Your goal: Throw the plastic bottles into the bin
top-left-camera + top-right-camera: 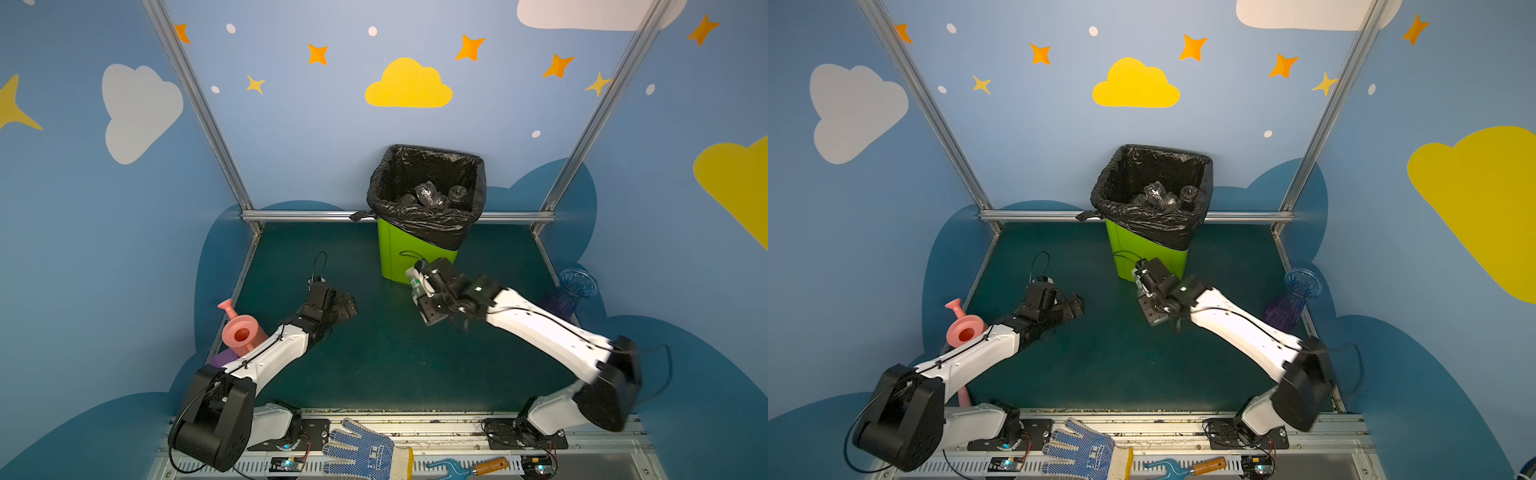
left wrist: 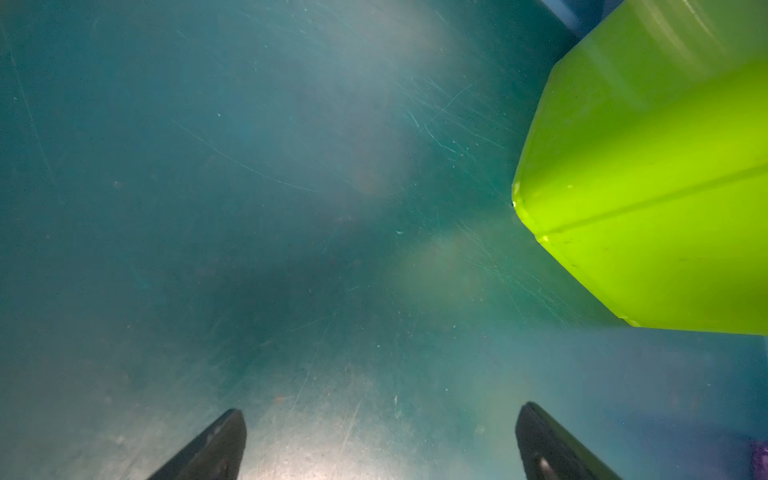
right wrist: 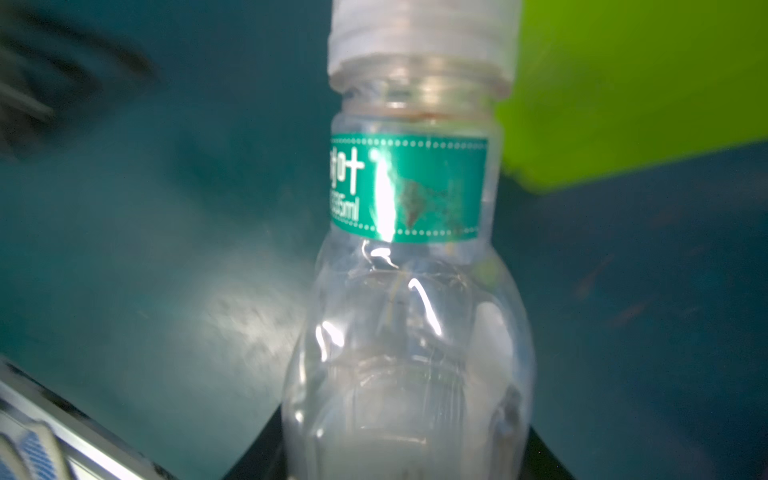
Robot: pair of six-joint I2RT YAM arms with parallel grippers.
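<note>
Nearest us, a glove [image 1: 361, 453] lies on the front rail [image 1: 436, 428]. Our left gripper [image 2: 381, 409] hangs wide and empty over bare table [image 2: 291, 166]. Farther right, our right gripper [image 1: 423, 286] is clamped on a clear bottle [image 3: 409, 311], low, just before the green wall of the bin [image 1: 399, 257]. We judge the lift must go straight up, clear the bag [image 1: 415, 226] rim, then release over the middle, where other bottles [image 1: 430, 195] already lie.

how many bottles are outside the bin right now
1: a clear bottle with a green label, gripped by the right gripper in front of the bin. Others may be hidden from view.
</note>
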